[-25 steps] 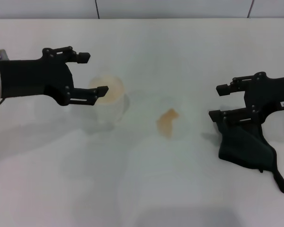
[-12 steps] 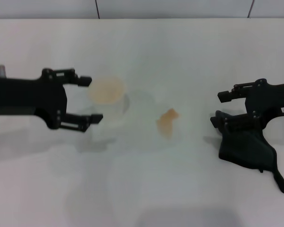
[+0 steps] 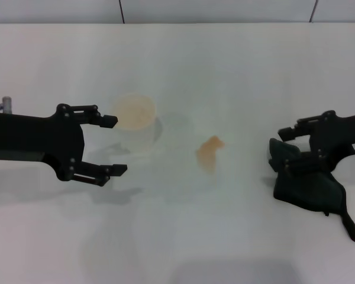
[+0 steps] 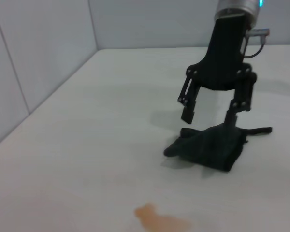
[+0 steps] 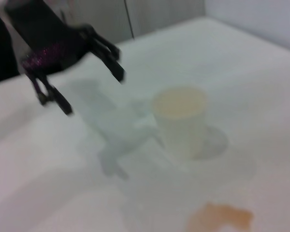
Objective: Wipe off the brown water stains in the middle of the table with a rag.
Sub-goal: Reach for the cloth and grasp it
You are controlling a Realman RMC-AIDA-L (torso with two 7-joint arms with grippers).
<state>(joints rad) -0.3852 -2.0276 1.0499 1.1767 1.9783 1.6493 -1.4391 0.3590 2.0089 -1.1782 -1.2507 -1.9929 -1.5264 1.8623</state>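
Head view lays the whole scene out on the table (image 3: 183, 236): the brown water stains (image 3: 209, 152) sit near the centre, a single small orange-brown blotch. The clear plastic cup (image 3: 134, 121) stands at about ten o'clock from the blotch, apart from it. The rag (image 3: 307, 186) lies at roughly three o'clock from the blotch, well apart, with its narrow tail trailing toward five o'clock. The right gripper (image 3: 287, 149) is directly over the rag's far edge, its fingers spread with one above the cloth and one at its top; from this angle it is hard to tell whether the lower finger touches the fabric. The left gripper (image 3: 113, 145) hangs at nine o'clock from the blotch, just beside the cup, fingers wide apart and holding nothing.

The left wrist view gives what the head view cannot: the right gripper (image 4: 210, 117) seen from across the table, standing upright with both fingers parted, the tips just above or at the bunched rag (image 4: 210, 147). The blotch (image 4: 157, 220) is partly cut off at the frame edge here.

The right wrist view is smeared, yet it shows the cup (image 5: 180, 121) upright, the blotch (image 5: 220, 217) near it, and the left gripper (image 5: 89, 89) farther off with its fingers apart. The rag is out of this view.
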